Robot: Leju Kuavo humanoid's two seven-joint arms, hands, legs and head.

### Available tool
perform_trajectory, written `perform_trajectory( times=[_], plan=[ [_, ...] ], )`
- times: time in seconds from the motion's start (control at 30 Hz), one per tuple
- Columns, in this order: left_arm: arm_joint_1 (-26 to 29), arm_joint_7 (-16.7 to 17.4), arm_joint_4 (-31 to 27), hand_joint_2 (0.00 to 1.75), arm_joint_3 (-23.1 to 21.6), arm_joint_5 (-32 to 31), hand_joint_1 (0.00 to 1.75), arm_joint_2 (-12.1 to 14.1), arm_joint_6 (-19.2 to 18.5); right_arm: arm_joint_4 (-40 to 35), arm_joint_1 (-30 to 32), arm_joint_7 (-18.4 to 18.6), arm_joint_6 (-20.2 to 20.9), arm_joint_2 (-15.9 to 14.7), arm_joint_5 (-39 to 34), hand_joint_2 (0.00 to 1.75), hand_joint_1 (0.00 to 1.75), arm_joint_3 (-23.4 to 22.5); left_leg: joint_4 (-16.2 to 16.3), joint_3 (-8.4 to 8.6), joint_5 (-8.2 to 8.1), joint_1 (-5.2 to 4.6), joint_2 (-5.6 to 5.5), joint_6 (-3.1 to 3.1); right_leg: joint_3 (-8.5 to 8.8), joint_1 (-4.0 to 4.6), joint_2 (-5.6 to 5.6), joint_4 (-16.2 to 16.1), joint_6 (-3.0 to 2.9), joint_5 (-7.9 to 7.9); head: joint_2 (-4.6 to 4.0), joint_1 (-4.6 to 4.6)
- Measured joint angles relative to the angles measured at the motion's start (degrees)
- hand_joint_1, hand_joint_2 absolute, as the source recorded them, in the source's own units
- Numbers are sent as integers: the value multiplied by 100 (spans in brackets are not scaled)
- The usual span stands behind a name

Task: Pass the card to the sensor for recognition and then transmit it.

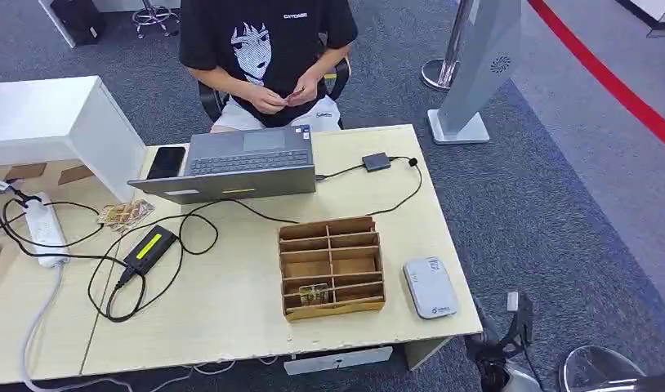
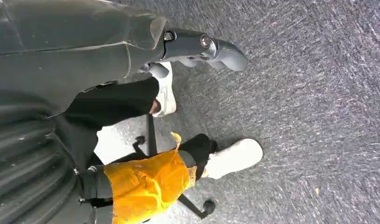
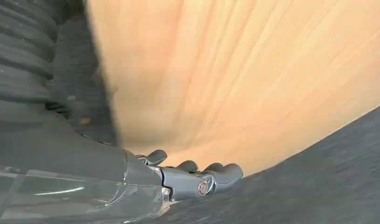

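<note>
Looking down from the head view, the card (image 1: 313,294) lies in a front compartment of the brown divided box (image 1: 332,265) on the table (image 1: 231,310), with the grey sensor pad (image 1: 430,287) just beside the box. Both are well apart from either hand, up on the table while the arms hang below its edge; the right arm's wrist parts show at the lower right corner, nearer the sensor pad than the card. I judge the card thin, light, stiff and rather slippery, so it is best pinched by whatever edge stands above the compartment wall, lifted straight out, and kept flat for the sensor. A person sits on the far side behind a laptop (image 1: 243,163), holding something small.

Turning to the left wrist view, the left hand (image 2: 197,46) hangs over the grey carpet, fingers loosely extended and a little apart, with nothing in them. A person's legs and white shoes are beyond it.

In the right wrist view, the right hand (image 3: 193,175) hangs close beside the pale wooden side of the table, fingers gently curved, apart and empty.
</note>
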Motion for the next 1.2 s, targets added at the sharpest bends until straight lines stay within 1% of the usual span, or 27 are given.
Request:
perform_trajectory(
  times=[0.07,0.13,0.17,0.23,0.37,0.47,0.63,0.7,0.77,0.83,0.97,1.1,1.2],
  plan=[
    [3,0,0,175,-28,0,0,-4,0,-57,-7,-190,13,-26,160,175,0,0,-4,-51,31,-29,-19,28,-44,-32,-17,7,33,21,-2,-4],
    [4,-4,0,175,-52,0,0,-4,-17,-116,-28,-323,-67,-57,371,175,0,9,-4,-128,79,-58,-35,49,-122,-59,-30,13,62,57,-2,-2],
    [9,-15,0,175,-70,0,0,-4,-37,-136,-53,-336,-173,-61,486,175,0,22,-5,-159,98,-65,-35,62,-158,-68,-29,14,64,84,-2,-4],
    [14,-33,2,175,-140,0,0,-4,-55,-142,-118,-312,-330,-63,612,175,0,44,-6,-198,116,-69,-23,60,-203,-73,-22,11,63,110,0,-4],
    [11,-63,4,175,-295,0,0,-4,-63,-142,-151,-271,-367,-90,690,175,0,46,-6,-232,147,-94,-22,95,-234,-96,-19,6,98,136,-2,-2],
    [18,-70,7,175,-382,0,0,0,-57,-142,-189,-249,-427,-105,1008,175,0,68,-8,-262,171,-103,-20,94,-272,-106,-18,6,102,167,-2,-4],
    [19,-133,9,175,-505,0,0,31,-4,-124,-325,213,-678,-223,1900,175,0,365,-9,-240,170,-98,24,93,-270,-102,19,1,91,181,-2,-4],
    [19,-173,9,175,-608,0,0,57,22,-94,-378,476,-774,-324,2303,175,0,615,-9,-223,169,-93,35,92,-258,-95,30,-2,90,183,0,-4],
    [19,-195,9,175,-700,0,0,79,42,-63,-407,673,-757,-404,2524,175,0,826,-8,-204,166,-86,35,86,-239,-89,30,-5,90,181,-2,0],
    [20,-216,9,175,-800,0,0,96,63,-22,-407,818,-700,-499,2678,175,0,990,-8,-189,165,-82,30,86,-219,-87,30,-6,90,174,-2,-2],
    [19,-262,9,175,-1020,0,0,135,74,70,-394,1158,-916,-636,3053,175,0,1289,-8,-179,156,-74,29,74,-207,-75,30,-6,84,169,0,0],
    [15,-262,9,175,-1150,0,0,138,74,120,-381,1279,-979,-697,3134,175,0,1460,-8,-174,149,-73,32,67,-205,-68,34,-6,74,162,-2,-2],
    [13,-262,9,175,-1248,0,0,138,72,155,-377,1458,-1082,-730,3267,175,0,1558,-8,-169,145,-71,31,61,-202,-64,33,-5,66,155,-2,-2]
  ],
)
